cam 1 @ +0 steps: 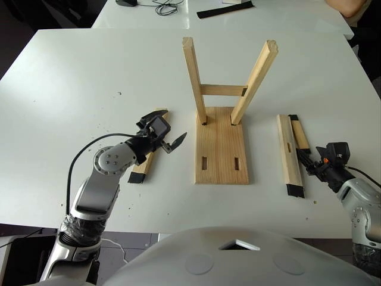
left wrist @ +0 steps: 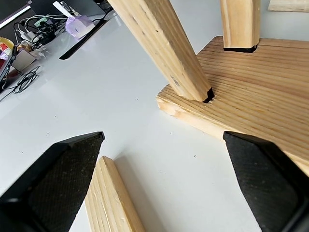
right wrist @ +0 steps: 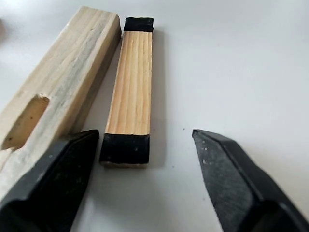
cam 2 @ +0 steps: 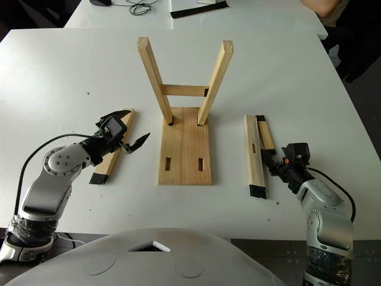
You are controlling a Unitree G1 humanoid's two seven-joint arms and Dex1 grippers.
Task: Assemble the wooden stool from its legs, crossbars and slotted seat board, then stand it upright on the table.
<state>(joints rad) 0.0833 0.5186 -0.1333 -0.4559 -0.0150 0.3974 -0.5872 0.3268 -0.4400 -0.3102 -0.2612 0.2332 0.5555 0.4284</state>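
Right gripper [right wrist: 145, 137] open and empty, fingers spread wide, low at the right edge of the head view, just off the near end of the short pale wooden crossbar with black ends [right wrist: 130, 82]. Crossbar flat on the white table [cam 1: 77, 77], long axis running up and down the frame, so pointing straight away from the gripper and lined up with the gap between its fingers. Just beside it on the left, and parallel, the longer loose wooden leg with a cut slot [cam 1: 289, 156]. Left gripper [cam 1: 172, 125] open too, holding nothing, at left centre above the upper end of another loose wooden leg [cam 1: 144, 165], slanting from lower left to upper right. Between the arms, the flat slotted wooden seat board [cam 1: 221, 149], two upright wooden legs [cam 1: 195, 77] seated in its far slots and joined by a fitted crossbar [cam 1: 221, 90]; near two slots unfilled. Right arm plainly nearer the loose crossbar. Probably calls for a short push forward and a close across its width, without catching the leg alongside.
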